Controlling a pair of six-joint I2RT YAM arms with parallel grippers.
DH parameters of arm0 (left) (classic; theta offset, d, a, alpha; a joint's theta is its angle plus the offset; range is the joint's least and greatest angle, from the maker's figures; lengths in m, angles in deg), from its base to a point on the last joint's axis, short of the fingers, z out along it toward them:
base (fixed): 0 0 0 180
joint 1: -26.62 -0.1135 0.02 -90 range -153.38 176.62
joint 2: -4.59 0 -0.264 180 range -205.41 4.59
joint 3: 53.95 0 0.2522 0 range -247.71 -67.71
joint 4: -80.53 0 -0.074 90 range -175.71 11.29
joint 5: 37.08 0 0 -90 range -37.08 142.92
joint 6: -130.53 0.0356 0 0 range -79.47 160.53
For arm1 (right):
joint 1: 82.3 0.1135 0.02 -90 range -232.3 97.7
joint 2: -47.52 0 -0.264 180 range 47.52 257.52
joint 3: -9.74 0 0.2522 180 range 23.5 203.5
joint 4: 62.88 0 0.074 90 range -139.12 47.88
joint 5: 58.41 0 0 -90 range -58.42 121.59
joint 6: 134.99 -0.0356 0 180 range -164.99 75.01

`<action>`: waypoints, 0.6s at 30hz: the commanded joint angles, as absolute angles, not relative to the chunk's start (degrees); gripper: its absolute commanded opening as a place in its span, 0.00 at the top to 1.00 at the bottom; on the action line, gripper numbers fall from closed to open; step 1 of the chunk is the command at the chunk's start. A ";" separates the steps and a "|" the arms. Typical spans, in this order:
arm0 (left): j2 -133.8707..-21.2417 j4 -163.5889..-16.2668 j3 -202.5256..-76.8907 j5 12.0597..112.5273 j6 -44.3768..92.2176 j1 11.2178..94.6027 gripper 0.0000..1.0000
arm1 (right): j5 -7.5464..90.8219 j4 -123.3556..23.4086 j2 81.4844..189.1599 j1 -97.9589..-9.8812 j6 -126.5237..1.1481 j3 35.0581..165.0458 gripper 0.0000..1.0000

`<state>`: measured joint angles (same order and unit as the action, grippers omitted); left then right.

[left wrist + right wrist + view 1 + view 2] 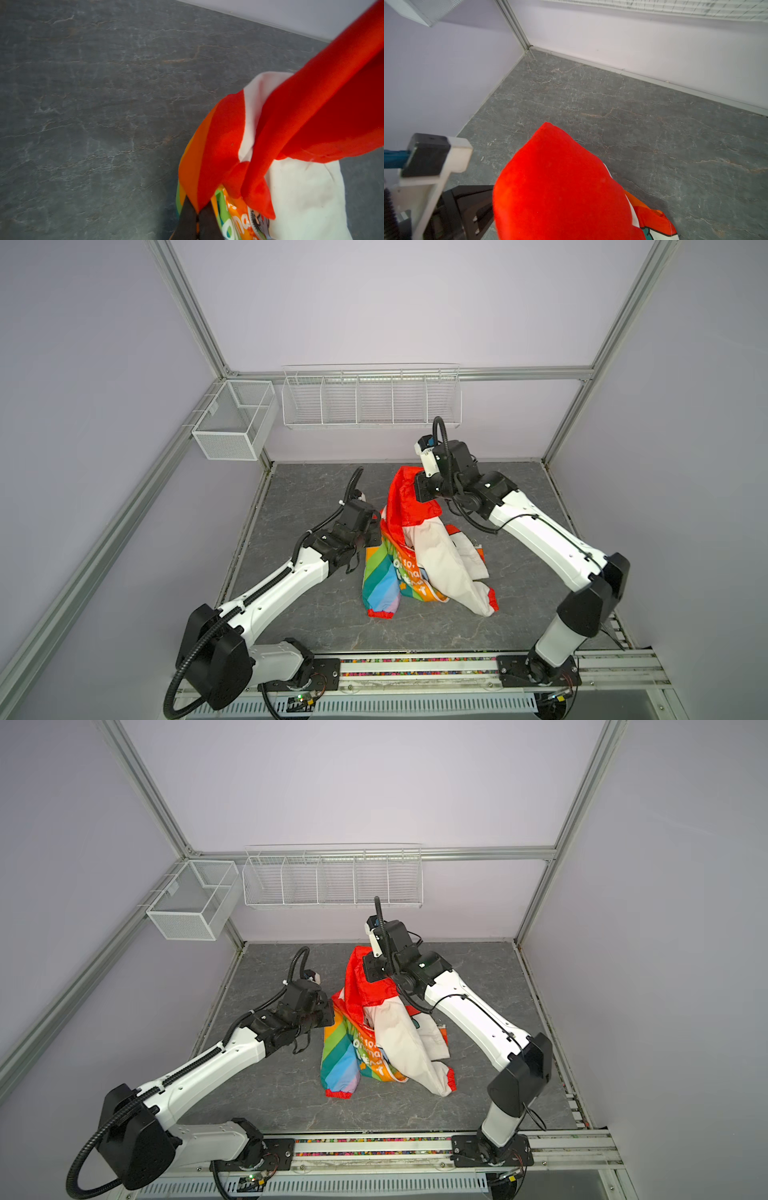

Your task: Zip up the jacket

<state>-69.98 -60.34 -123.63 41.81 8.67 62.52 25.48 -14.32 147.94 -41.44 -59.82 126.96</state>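
Grey marbled table (316, 614). The jacket (440, 568) sits mid-table, hoisted in a crumpled heap. A rainbow sleeve and the white lining trail on the surface, and the red hood (405, 497) is pulled up highest. The right gripper (417, 489) is clenched on the hood, fingers buried in cloth. Lower down, the left gripper (196, 220) is pinched tight on an orange-red edge. The white lettering (409, 574) on orange is folded; only fragments like "na" are legible.
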 commanded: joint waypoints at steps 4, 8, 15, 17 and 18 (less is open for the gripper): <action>-74.77 -61.45 -122.24 42.99 2.41 55.52 1.00 | 23.07 -0.09 164.03 -41.77 -61.50 144.69 0.83; -78.27 -60.66 -121.92 47.05 0.42 50.07 1.00 | 23.44 10.67 173.48 -41.88 -61.00 157.16 0.64; -78.10 -58.45 -121.15 48.05 1.17 46.00 0.88 | 25.08 6.18 165.69 -42.48 -59.82 148.04 0.23; -76.97 -57.86 -121.19 47.98 1.57 45.96 0.79 | 25.32 3.21 161.64 -42.86 -59.50 143.35 0.19; -76.33 -57.63 -121.06 48.29 1.72 45.96 0.76 | 25.71 2.39 159.44 -43.19 -59.45 140.56 0.18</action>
